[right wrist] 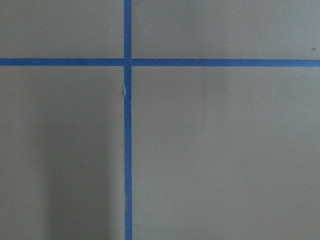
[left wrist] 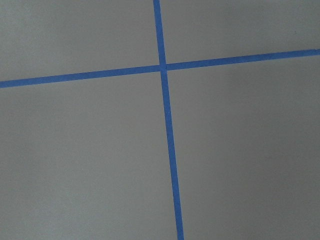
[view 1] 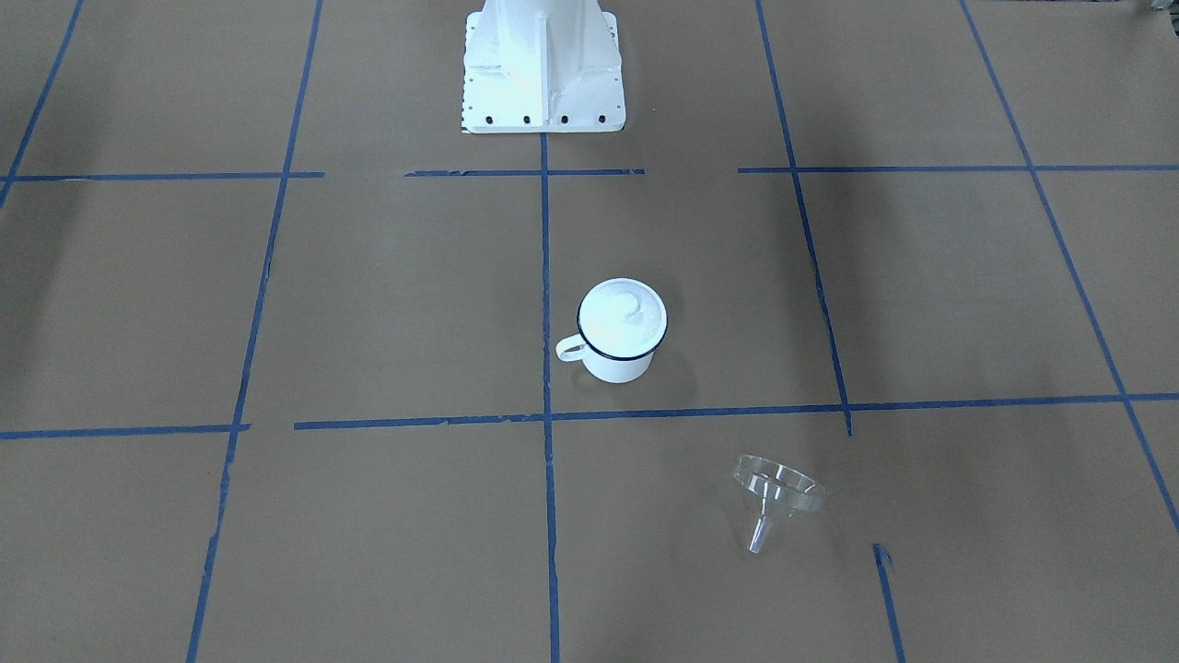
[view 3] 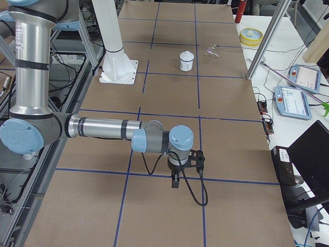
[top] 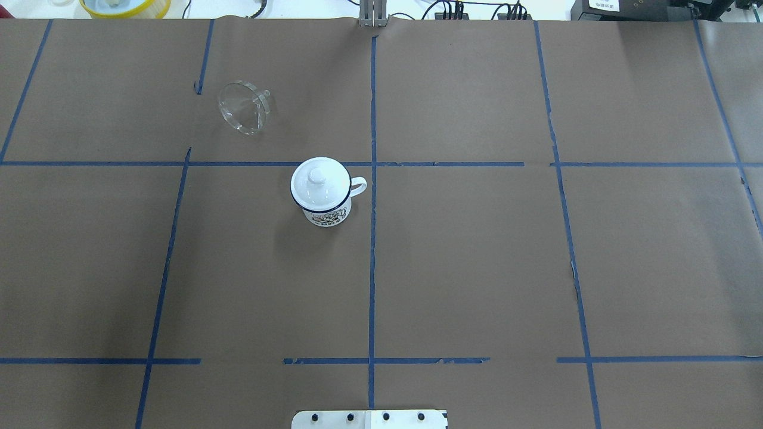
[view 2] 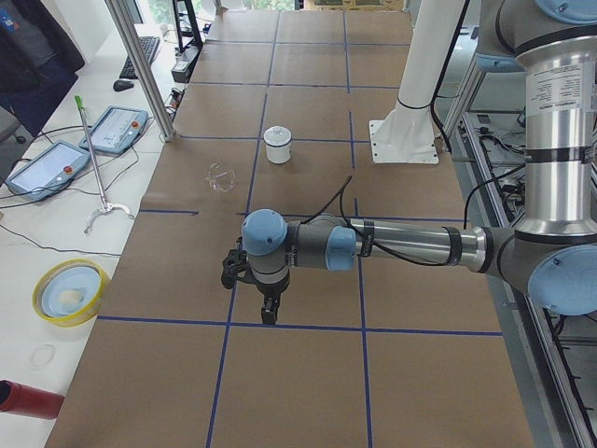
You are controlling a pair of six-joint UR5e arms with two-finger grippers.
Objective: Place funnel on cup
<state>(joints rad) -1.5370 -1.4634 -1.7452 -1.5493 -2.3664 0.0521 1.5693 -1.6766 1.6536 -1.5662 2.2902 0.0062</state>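
The clear funnel point(top: 241, 110) lies on its side on the brown paper, far left of centre; it also shows in the front view point(view 1: 778, 493). The white cup point(top: 326, 213) with a dark blue rim stands upright near the table's middle, handle toward the centre line. A round white lid with a knob point(top: 318, 177) sits on it. The cup also shows in the front view point(view 1: 619, 364). My left gripper point(view 2: 266, 310) hangs low over the table far from both; I cannot tell its state. My right gripper point(view 3: 176, 180) likewise; I cannot tell its state. Both wrist views show only paper and blue tape.
The white robot base point(view 1: 543, 69) stands at the table's near middle. Beyond the far edge are a yellow bowl point(view 2: 67, 291), a red cylinder point(view 2: 28, 399), teach pendants point(view 2: 51, 168) and a metal post point(view 2: 140, 65).
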